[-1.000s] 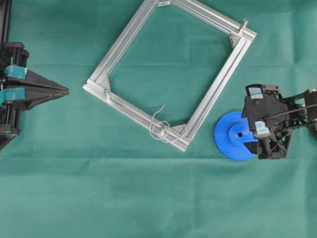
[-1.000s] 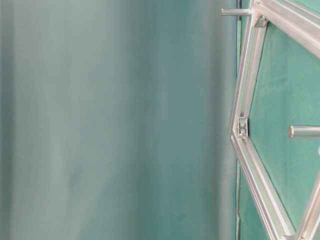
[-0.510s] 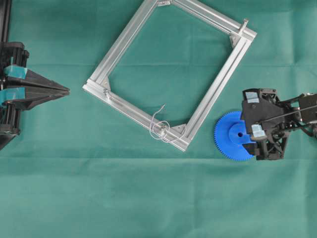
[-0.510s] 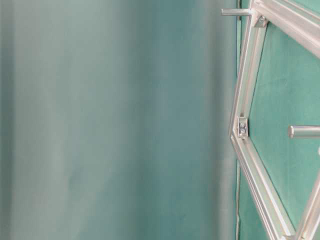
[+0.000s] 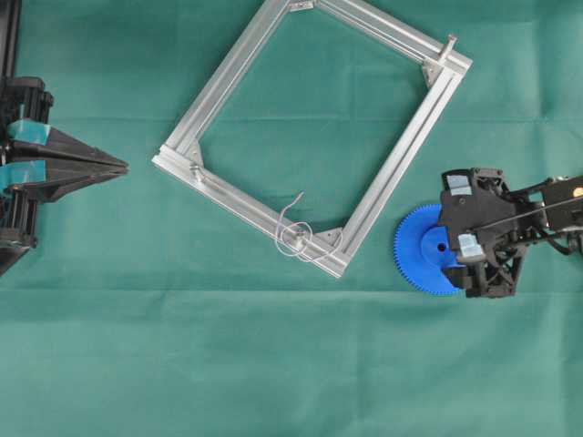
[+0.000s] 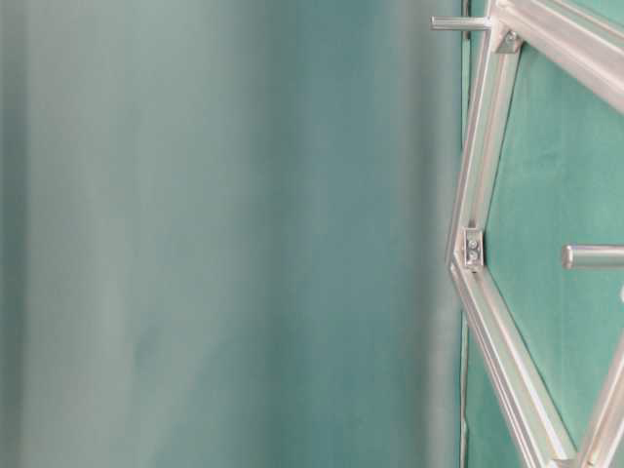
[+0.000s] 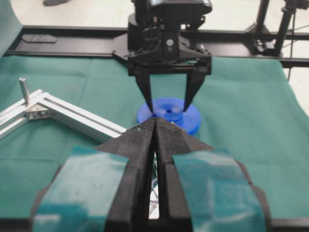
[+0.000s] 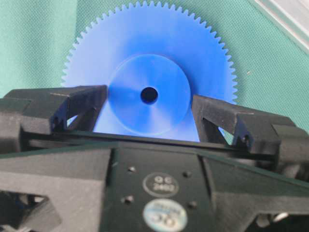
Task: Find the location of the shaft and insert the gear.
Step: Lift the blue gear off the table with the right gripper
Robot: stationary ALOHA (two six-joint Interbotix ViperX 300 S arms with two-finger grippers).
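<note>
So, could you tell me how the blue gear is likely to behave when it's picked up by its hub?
The gear looks like stiff moulded plastic, probably light. Its smooth round hub may slip between the right hand's fingers. Lying flat, it seems unlikely to roll.

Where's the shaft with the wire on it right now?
In the overhead view the shaft stands on the aluminium frame at its bottom corner bracket, pale wire looped around it, left of the gear.
</note>
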